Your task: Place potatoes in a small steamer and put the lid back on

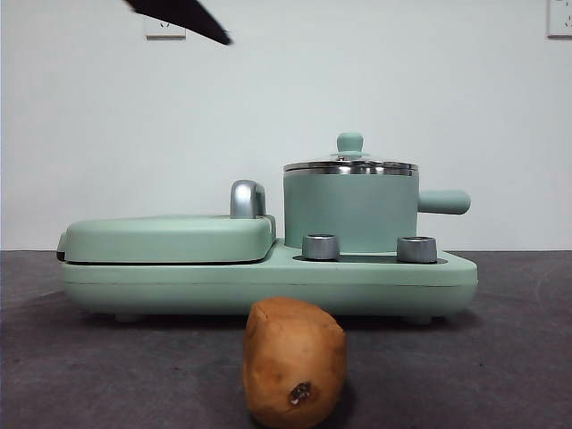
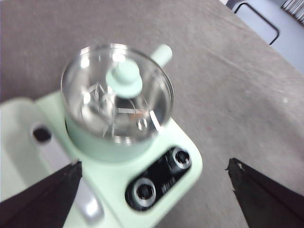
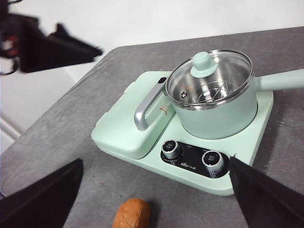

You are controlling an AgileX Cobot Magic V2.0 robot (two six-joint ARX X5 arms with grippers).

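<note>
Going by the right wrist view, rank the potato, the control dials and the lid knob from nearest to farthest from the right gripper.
From the right gripper, jaws open:
1. Potato, on the table between the jaws.
2. Control dials, on the cooker's front edge.
3. Lid knob, atop the steamer, farthest back.

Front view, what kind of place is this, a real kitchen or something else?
Probably a lab test bench, not a kitchen: a bare white wall with an outlet, a grey table, and one mint-green cooker.
</note>
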